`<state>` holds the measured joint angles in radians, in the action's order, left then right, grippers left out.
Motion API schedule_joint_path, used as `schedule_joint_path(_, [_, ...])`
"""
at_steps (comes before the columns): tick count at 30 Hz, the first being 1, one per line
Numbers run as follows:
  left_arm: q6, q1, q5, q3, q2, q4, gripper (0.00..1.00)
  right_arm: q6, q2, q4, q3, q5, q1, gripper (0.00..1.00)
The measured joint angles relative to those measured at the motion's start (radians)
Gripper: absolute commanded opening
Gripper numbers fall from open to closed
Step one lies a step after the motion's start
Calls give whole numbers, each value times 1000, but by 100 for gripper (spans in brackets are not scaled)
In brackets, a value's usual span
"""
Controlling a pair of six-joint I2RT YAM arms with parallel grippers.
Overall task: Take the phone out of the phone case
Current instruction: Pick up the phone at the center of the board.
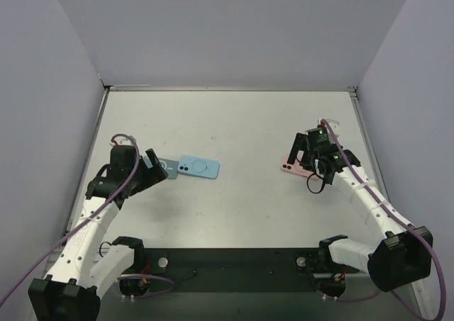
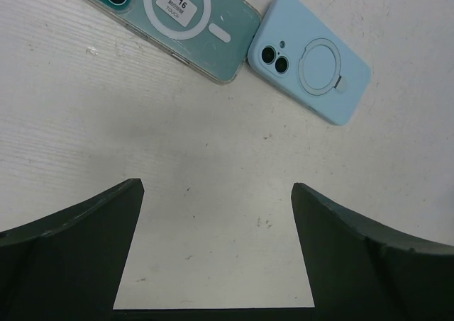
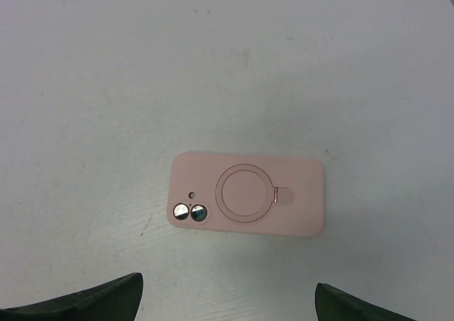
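Observation:
A pink phone case with a ring stand and the phone inside (image 3: 248, 193) lies flat, back up, on the table; in the top view (image 1: 289, 166) it shows partly under my right gripper (image 1: 308, 158). My right gripper (image 3: 227, 284) hovers above it, open and empty, its fingertips at the near side of the phone. A teal phone in a clear case (image 2: 170, 23) and a light blue cased phone (image 2: 308, 59) lie side by side, touching at one corner. My left gripper (image 2: 216, 186) is open and empty, just short of them (image 1: 151, 164).
The grey table (image 1: 234, 122) is enclosed by pale walls on the left, back and right. A black strip (image 1: 234, 261) runs along the near edge between the arm bases. The teal phone (image 1: 167, 169) and the blue one (image 1: 198, 167) lie left of centre.

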<state>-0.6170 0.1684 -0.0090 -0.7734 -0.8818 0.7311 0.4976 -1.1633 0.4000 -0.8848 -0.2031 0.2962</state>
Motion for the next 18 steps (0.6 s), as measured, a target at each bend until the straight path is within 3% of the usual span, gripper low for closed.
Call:
schedule_joint_path(11, [-11,0,-4,0,21,32,97,-26,-19,0,-2,60,24,100])
schedule_joint_path(18, [-27,0,11,0,14,32,98,-124,-270,-24,-194,154,234,99])
